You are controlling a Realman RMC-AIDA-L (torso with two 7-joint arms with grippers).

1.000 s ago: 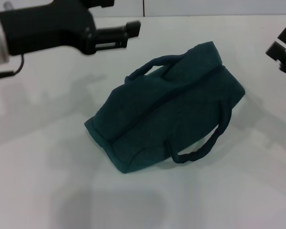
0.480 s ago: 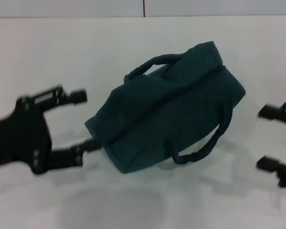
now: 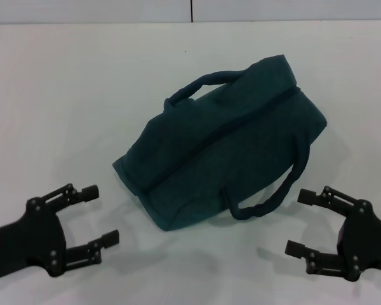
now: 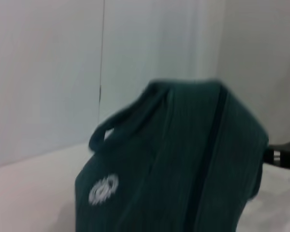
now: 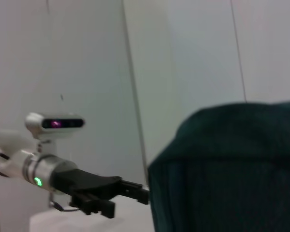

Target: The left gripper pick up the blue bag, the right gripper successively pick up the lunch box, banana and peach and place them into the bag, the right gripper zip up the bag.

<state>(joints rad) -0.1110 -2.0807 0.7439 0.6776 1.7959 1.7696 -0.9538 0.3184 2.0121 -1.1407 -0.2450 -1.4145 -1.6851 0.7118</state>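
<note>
A white table (image 3: 82, 95) meets a pale wall (image 3: 273, 9) behind.

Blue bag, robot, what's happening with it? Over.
Left gripper and right gripper open, low, either side of it. Blue bag on table, zipped, untouched. Nothing in the way.

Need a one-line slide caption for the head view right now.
Blue bag lies closed on the white table, with left gripper and right gripper open, low on either side.

White table (image 3: 70, 95); blue bag (image 3: 222, 152) lying on it, zipped.
</note>
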